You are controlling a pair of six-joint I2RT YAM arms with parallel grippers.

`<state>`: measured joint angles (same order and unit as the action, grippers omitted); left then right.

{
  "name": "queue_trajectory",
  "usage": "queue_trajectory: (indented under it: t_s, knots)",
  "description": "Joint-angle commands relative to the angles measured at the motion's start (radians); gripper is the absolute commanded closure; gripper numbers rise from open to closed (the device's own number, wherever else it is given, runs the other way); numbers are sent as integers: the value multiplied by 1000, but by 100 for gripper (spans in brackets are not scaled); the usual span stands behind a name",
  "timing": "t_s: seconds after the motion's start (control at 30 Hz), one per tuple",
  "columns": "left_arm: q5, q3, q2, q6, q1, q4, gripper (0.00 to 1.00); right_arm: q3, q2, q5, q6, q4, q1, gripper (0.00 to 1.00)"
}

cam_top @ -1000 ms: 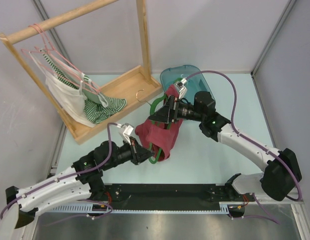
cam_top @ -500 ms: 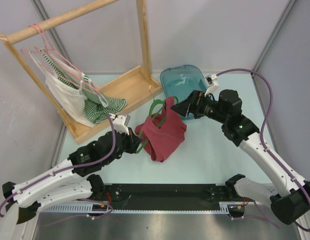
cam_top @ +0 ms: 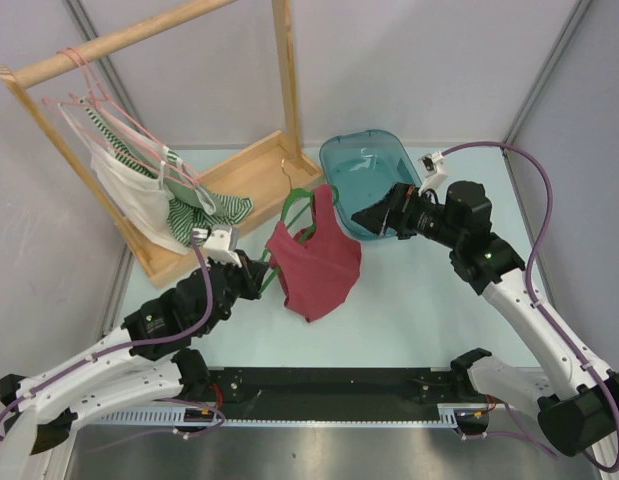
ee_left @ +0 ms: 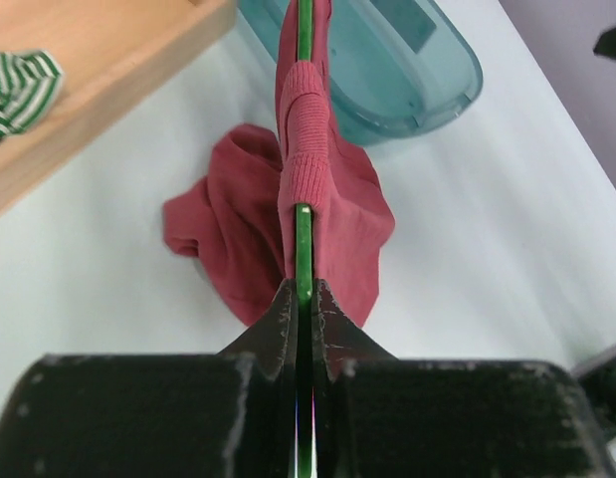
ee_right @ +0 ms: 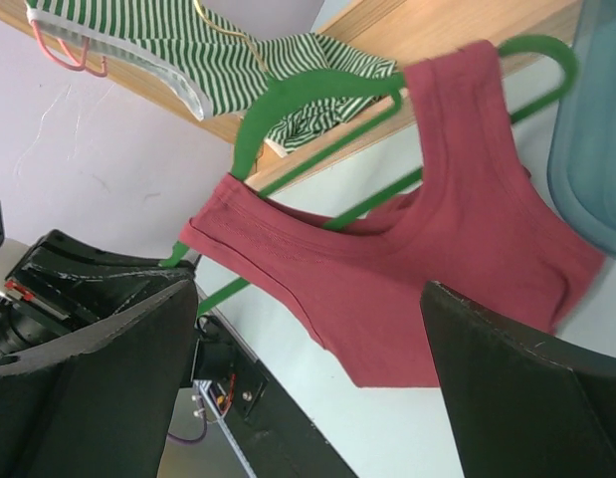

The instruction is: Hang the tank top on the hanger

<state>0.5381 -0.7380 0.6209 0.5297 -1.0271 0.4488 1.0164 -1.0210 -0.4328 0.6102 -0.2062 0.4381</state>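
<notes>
The dark red sleeveless fabric tank top (cam_top: 314,270) hangs in the middle of the table, part-way on the thin dark green plastic triangular hanger (cam_top: 292,215), with its lower hem bunched on the pale table top (cam_top: 429,300). From above it reads as one red sheet with green arcs showing at its upper edge and the metal hook close to the wooden rack's base tray (cam_top: 249,180). The right wrist view shows the tank top (ee_right: 437,269) more exactly: one narrow strap is looped over the hanger's (ee_right: 288,90) far shoulder, while the near shoulder has the other strap over it and the bottom bar crosses the neckline. The left wrist view looks straight along the hanger (ee_left: 304,239), with a ribbed band of the tank top (ee_left: 327,199) wrapped over the rod. It also shows the left gripper (ee_left: 304,299) clamped tight on the green rod, which the top view (cam_top: 257,275) half hides. The right gripper (cam_top: 374,215) hovers over the rim of the translucent teal plastic tub (cam_top: 361,165), apart from the cloth; its own camera shows its jaws spread wide around nothing (ee_right: 309,289). On the rack, pale pink wire hangers (cam_top: 99,100) carry a white garment (cam_top: 129,195) and a green-and-white striped garment (cam_top: 214,215).
</notes>
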Motion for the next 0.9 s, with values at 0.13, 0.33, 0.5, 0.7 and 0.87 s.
queue_trajectory:
  t_s: [0.13, 0.33, 0.5, 0.7, 0.87]
  knots:
    - [195, -77, 34, -103, 1, -137, 100, -22, 50, -32, -13, 4, -51, 0]
    - [237, -37, -7, -195, 1, -283, 100, -39, 58, -55, -18, -2, -81, 0]
    - [229, 0, -29, -261, 1, -354, 100, -47, 52, -69, -23, -1, -101, 0]
    - [197, 71, -85, -258, -1, -390, 100, -87, 30, -86, 81, 128, -67, 0]
    - [163, 124, -98, -251, 1, -444, 100, -43, -50, 23, 137, 266, 91, 0]
